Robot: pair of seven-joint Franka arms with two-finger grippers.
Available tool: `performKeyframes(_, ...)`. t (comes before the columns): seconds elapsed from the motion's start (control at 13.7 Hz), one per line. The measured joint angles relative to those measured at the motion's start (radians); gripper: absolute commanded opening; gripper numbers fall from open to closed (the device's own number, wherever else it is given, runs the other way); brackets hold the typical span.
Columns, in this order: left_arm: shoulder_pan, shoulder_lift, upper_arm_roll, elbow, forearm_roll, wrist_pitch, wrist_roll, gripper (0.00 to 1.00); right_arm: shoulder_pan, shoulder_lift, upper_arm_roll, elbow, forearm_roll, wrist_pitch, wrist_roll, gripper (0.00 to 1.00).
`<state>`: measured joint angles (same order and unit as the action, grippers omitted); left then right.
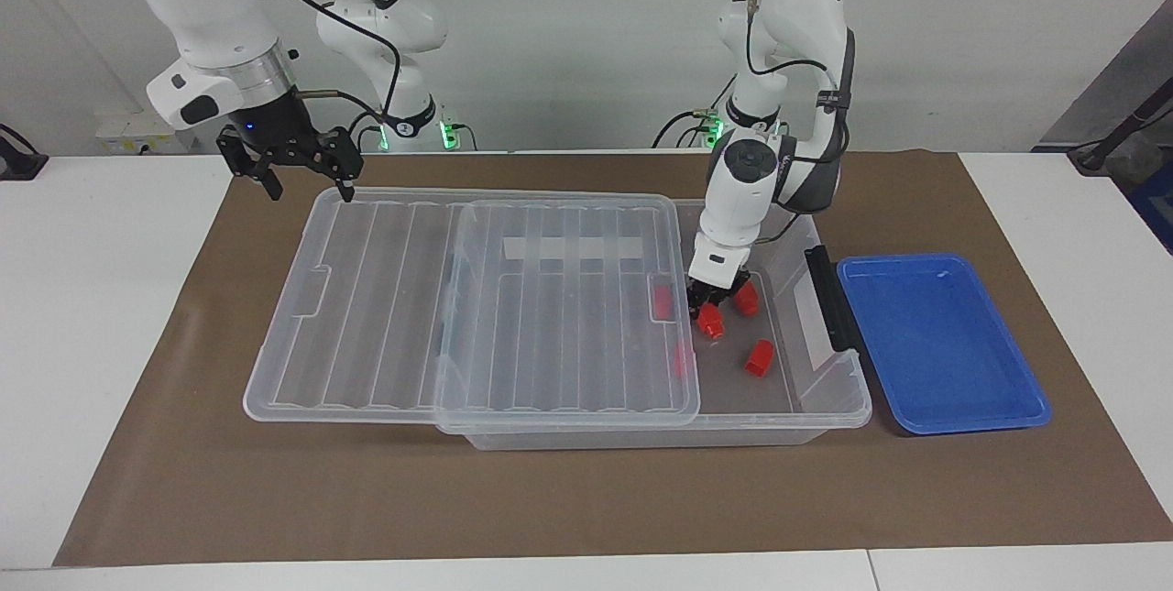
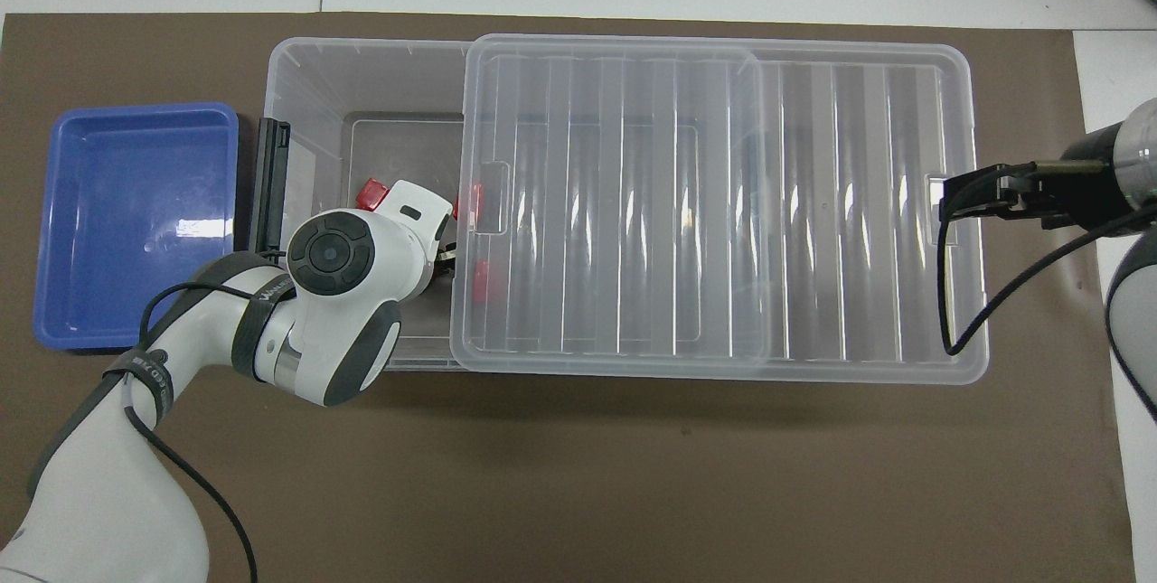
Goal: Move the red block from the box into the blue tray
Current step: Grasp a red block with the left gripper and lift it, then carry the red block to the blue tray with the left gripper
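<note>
you have five red blocks (image 1: 759, 357) in one box (image 1: 829, 408), one blue tray (image 1: 944, 344), brown mat (image 1: 586, 499) on white table (image 1: 92, 344); left claw (image 1: 710, 309) grips a block, right claw (image 1: 304, 179) wide.

White bench (image 1: 110, 316) under everything, mostly covered by a broad brown mat (image 1: 586, 490) with bare white margins at both ends. Pale wall (image 1: 586, 23) at the robots' end. Socket strip (image 1: 133, 133) low on that wall toward the right arm's end. Dark cable (image 1: 1113, 137) near the bench corner toward the left arm's end.
</note>
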<state>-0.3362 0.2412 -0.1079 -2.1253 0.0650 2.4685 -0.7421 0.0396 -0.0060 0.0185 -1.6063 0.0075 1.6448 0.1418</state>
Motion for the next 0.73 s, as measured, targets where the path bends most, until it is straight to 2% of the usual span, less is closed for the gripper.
performKeyframes(0.51,0.001,-0.004,0.004,0.112,0.024,-0.18,0.018,0.18,0.0,0.0,0.0,0.0,0.001,0.0,0.0,1.0)
performKeyframes(0.73,0.008,-0.018,0.01,0.261,0.024,-0.396,0.022,0.18,0.0,0.0,0.0,0.0,0.001,-0.002,0.0,1.0)
